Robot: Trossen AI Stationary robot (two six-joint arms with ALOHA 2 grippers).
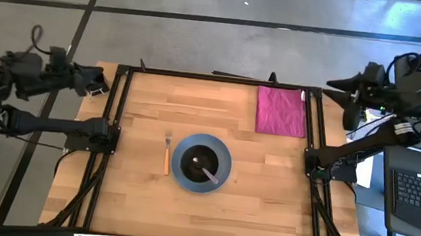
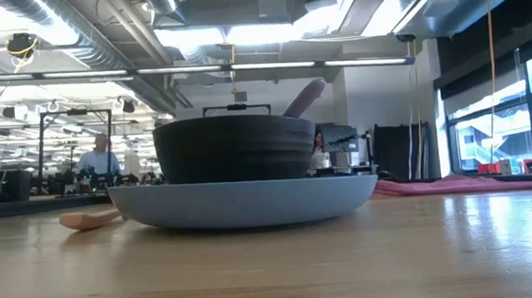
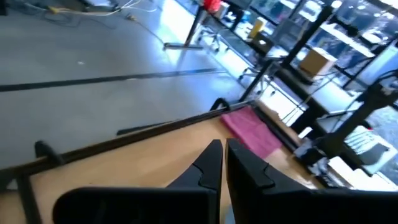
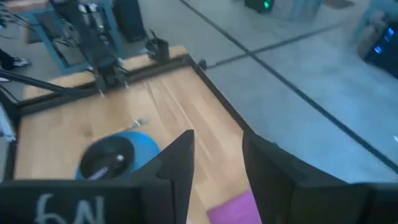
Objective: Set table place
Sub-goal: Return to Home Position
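Bowl (image 1: 196, 153) sits on the plate (image 1: 179, 170) at the table's (image 1: 137, 200) centre, the spoon (image 1: 210, 174) lying in it, handle tilted up. The fork (image 1: 167, 155) lies just beside the plate, towards the left edge. A pink cloth (image 1: 281, 111) lies at the far right corner. The left gripper (image 3: 224, 149), fingers together, hangs off the far left corner; the right gripper (image 4: 217, 140), fingers apart, off the far right.

2 black jointed arms (image 1: 47, 124) — looped cables (image 1: 36, 37), wedge-shaped fingers (image 3: 208, 168), white scrawl (image 4: 62, 208) behind right claw (image 4: 217, 140).
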